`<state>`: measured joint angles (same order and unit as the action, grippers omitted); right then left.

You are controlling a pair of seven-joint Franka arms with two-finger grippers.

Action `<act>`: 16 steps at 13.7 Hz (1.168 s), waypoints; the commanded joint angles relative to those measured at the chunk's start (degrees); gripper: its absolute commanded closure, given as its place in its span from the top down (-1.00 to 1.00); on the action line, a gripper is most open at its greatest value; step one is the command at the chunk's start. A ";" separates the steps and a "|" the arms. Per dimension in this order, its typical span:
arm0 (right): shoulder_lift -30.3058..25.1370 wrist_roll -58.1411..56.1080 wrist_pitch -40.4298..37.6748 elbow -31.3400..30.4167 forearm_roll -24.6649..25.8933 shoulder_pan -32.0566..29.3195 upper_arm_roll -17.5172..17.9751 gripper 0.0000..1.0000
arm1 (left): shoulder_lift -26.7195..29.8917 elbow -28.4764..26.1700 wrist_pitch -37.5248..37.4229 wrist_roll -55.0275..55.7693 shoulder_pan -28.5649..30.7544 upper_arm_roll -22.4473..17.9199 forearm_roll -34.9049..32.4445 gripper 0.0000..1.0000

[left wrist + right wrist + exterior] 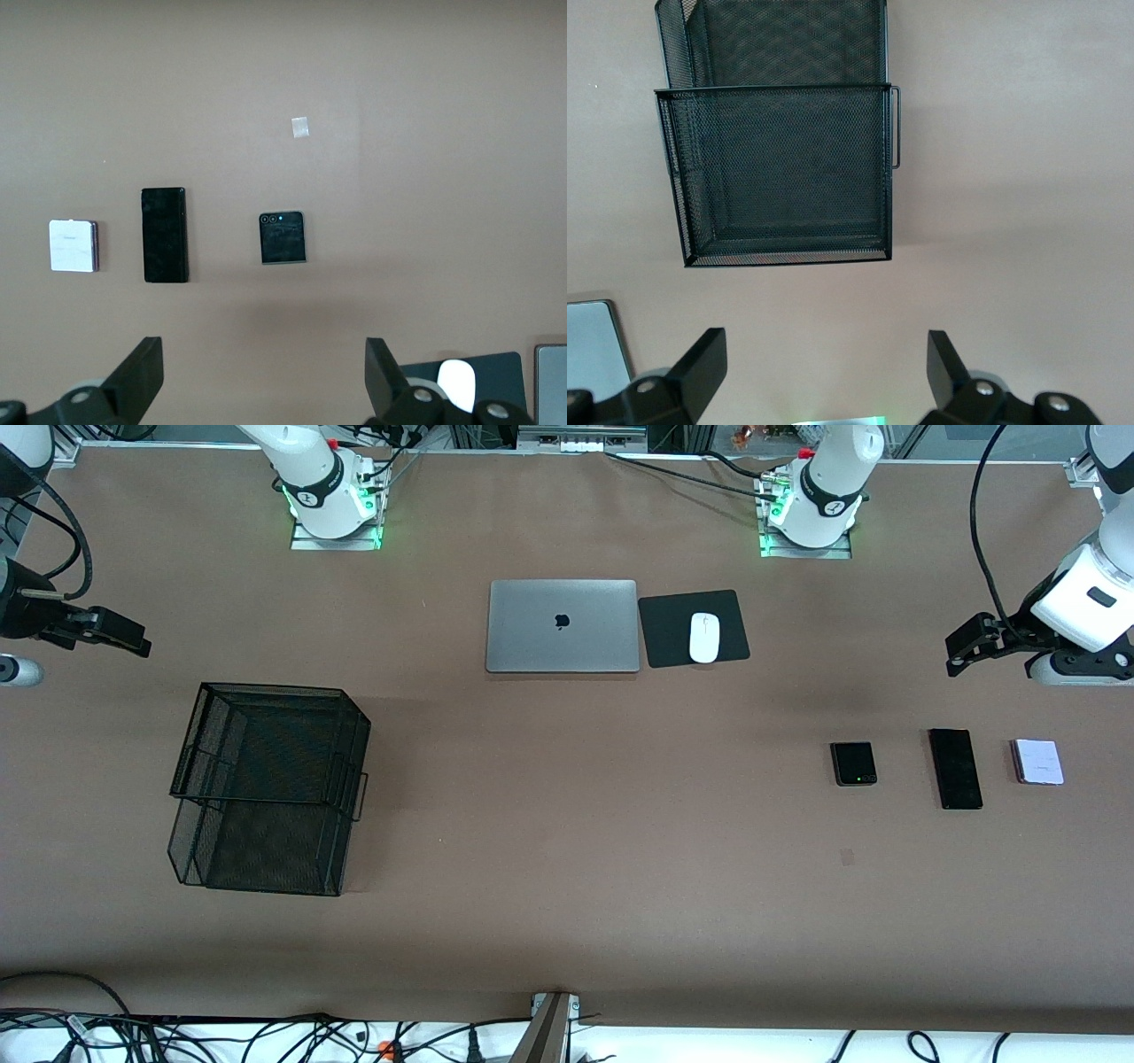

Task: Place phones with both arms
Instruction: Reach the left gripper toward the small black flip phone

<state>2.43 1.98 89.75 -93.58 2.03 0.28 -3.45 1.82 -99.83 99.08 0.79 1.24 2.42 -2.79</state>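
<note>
Presently on the brown table (567, 886), itemised:

Phones, three, in a row toward the left arm's end, each lying flat and apart from its neighbours. Small black phone (854, 763) (283, 237), squarish, green dot at its edge, innermost of the row. Long black phone (955, 769) (165, 235), slim slab, in the middle. Pale lavender-white phone (1038, 762) (72, 245), squarish, outermost, nearest the table's end.

Left gripper (961, 648) (264, 376): up in the air over the table's left-arm end, above bare surface between the row of phones and the bases; fingers spread wide, grasping nothing.

Right gripper (128, 640) (826, 372): up in the air over the right arm's end of the table, over bare surface; fingers spread wide, released, nothing between them.

Black wire-mesh tray stack (266, 788) (780, 133): two tiers, toward the right arm's end, nothing in either tier.

Silver laptop (563, 626): shut, mid-table, farther from the front camera than the phones.

Black mouse pad (694, 628): just beside the laptop, toward the left arm's end.

White computer mouse (704, 638) (456, 382): on the pad.

Small pale patch (846, 856) (300, 127): on the table surface, nearer the front camera than the small black phone.
</note>
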 commanded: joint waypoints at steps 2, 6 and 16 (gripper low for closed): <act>-0.85 0.57 -0.02 -0.02 -0.98 -0.72 0.73 1.00 | -1.64 2.54 -2.14 -1.41 0.34 -0.14 0.60 1.00; -0.85 0.57 0.25 0.06 -0.98 -0.72 0.73 1.00 | -2.96 3.15 -3.71 -0.53 0.51 -0.31 1.29 1.00; -0.76 0.57 0.51 -0.02 -0.98 -0.72 0.73 1.00 | -13.84 6.07 -5.48 -1.32 1.21 -0.66 0.16 1.00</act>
<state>2.43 1.98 90.16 -93.56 2.03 0.28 -3.42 -8.01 -94.47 94.71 0.77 1.66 2.05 -2.69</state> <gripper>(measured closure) 0.000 0.000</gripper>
